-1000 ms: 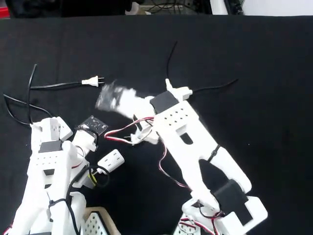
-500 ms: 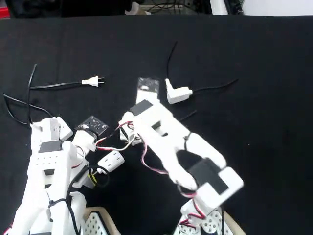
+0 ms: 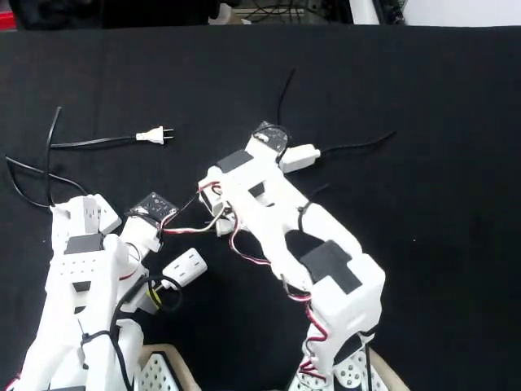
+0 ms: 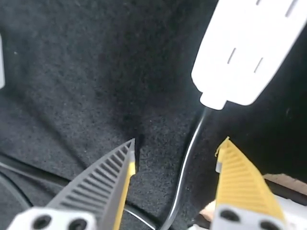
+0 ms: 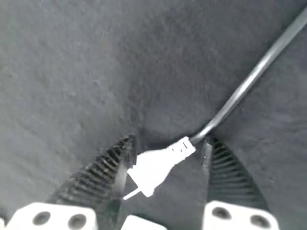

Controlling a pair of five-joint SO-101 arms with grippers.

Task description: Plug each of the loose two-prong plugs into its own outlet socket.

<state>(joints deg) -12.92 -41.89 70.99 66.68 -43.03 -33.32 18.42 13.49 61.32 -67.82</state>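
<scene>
White plug point(image 5: 156, 168) lies between the spread fingers of your right pincer point(image 5: 169, 140), just below and left of the high view's centre. Your left pincer point(image 4: 178, 141), lower left, gapes over the cord point(image 4: 189, 163) of the outlet socket point(image 4: 249, 52).

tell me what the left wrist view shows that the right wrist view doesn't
Left wrist: a white socket, slots showing, with the socket cord running between the fingers of the open left gripper. Right wrist: a white plug between the fingers of the open right gripper, with the plug cord leading away. Both: the black cloth, and an open gripper straddling a cord.
</scene>
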